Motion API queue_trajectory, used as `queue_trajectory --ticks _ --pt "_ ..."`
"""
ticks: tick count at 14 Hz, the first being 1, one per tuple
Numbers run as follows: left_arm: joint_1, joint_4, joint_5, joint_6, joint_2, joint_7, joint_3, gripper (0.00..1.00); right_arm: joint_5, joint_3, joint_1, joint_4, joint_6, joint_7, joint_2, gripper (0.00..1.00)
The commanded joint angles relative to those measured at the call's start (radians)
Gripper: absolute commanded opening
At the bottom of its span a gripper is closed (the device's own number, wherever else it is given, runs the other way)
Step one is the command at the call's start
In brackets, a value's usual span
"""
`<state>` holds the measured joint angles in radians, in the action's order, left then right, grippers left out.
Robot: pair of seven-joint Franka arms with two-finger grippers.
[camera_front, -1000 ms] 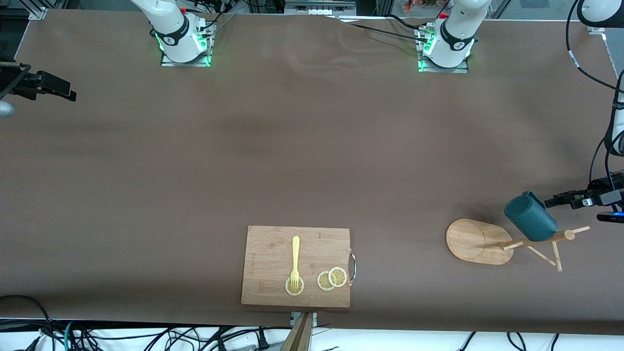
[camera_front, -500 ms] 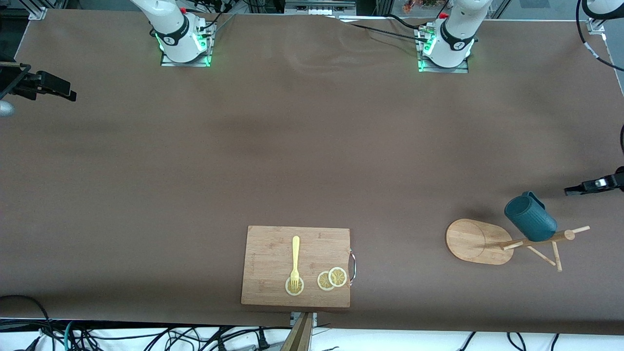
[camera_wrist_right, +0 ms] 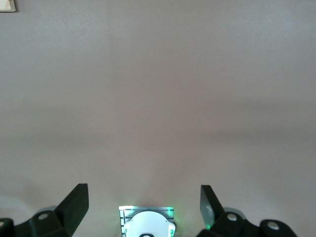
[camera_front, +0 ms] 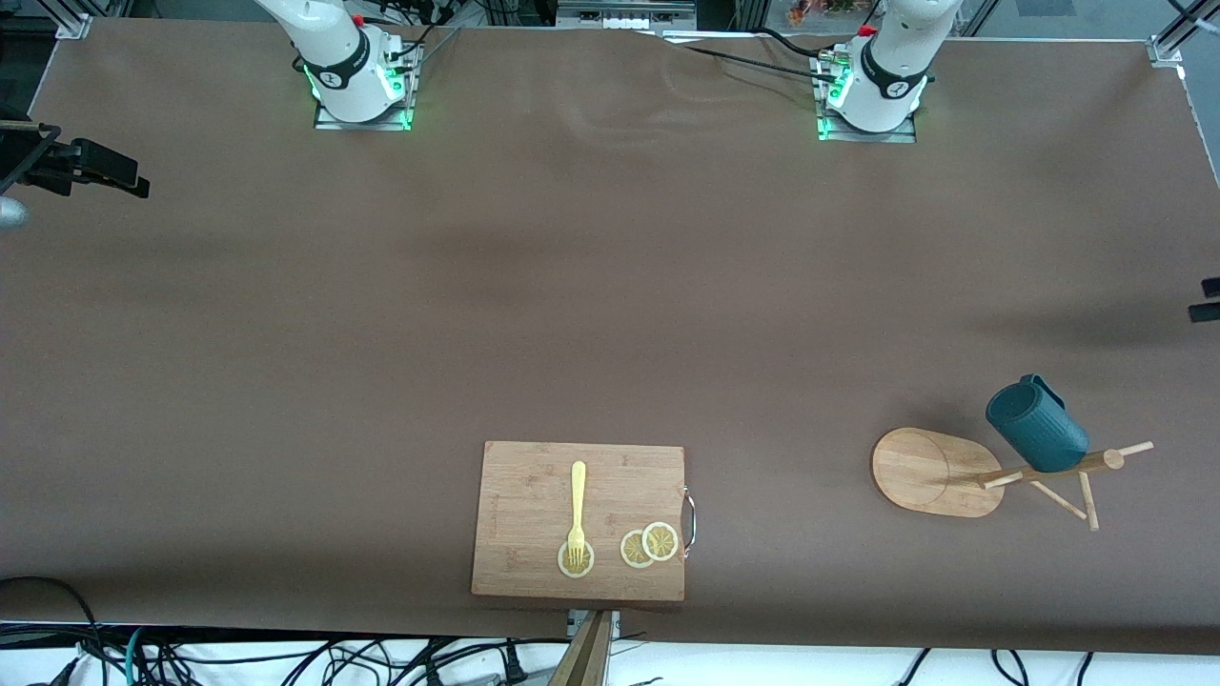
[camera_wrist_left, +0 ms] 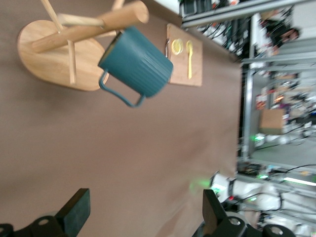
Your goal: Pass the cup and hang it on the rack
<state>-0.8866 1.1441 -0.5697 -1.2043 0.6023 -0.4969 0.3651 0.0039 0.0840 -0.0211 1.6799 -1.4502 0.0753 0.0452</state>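
Note:
The dark teal ribbed cup (camera_front: pixel 1037 424) (camera_wrist_left: pixel 137 68) hangs up on the bamboo rack (camera_front: pixel 929 472) (camera_wrist_left: pixel 54 61) against its post, bottom turned up. Its handle sticks out free, and the peg that bears it is hidden. Rack and cup stand toward the left arm's end of the table, near the front camera. My left gripper (camera_wrist_left: pixel 144 207) is open and empty, well clear of the cup, over bare table; only its tips (camera_front: pixel 1207 299) show at the front view's edge. My right gripper (camera_wrist_right: pixel 143 197) waits open and empty, high over bare table.
A wooden cutting board (camera_front: pixel 534 495) (camera_wrist_left: pixel 197 66) lies near the table's front edge, with a yellow fork (camera_front: pixel 577 495) and lemon slices (camera_front: pixel 648 545) on it. My black right gripper juts in at the right arm's end. The right arm's base (camera_wrist_right: pixel 146 224) shows under its gripper.
My left gripper has drawn back from the cup, toward the left arm's end and away from the front camera. The cup stays on the rack. The right arm has not moved.

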Motion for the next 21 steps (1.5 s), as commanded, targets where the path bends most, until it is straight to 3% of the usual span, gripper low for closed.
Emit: queue_trajectory --ticks 1,6,12,15,17,21 --pt "0.015 0.022 0.085 0.014 -0.093 -0.020 0.017 1.00 0.011 0.000 0.003 -0.012 0.014 -0.008 0.004 1.00" --pt "0.072 0.026 0.290 0.006 -0.223 -0.018 0.081 1.00 0.011 0.000 0.003 -0.012 0.014 -0.008 0.004 1.00" --pt "0.260 0.032 0.502 -0.003 -0.344 0.011 0.068 1.00 0.011 0.000 0.003 -0.012 0.014 -0.008 0.004 1.00" --pt "0.478 0.098 0.556 -0.029 -0.435 0.133 -0.052 1.00 0.011 0.000 0.003 -0.012 0.014 -0.008 0.004 1.00" --pt "0.621 0.193 0.557 -0.082 -0.505 0.233 -0.148 1.00 0.011 0.000 0.003 -0.012 0.014 -0.008 0.004 1.00" --pt "0.796 0.392 0.585 -0.216 -0.639 0.365 -0.262 1.00 0.011 0.000 0.003 -0.012 0.014 -0.008 0.004 1.00"
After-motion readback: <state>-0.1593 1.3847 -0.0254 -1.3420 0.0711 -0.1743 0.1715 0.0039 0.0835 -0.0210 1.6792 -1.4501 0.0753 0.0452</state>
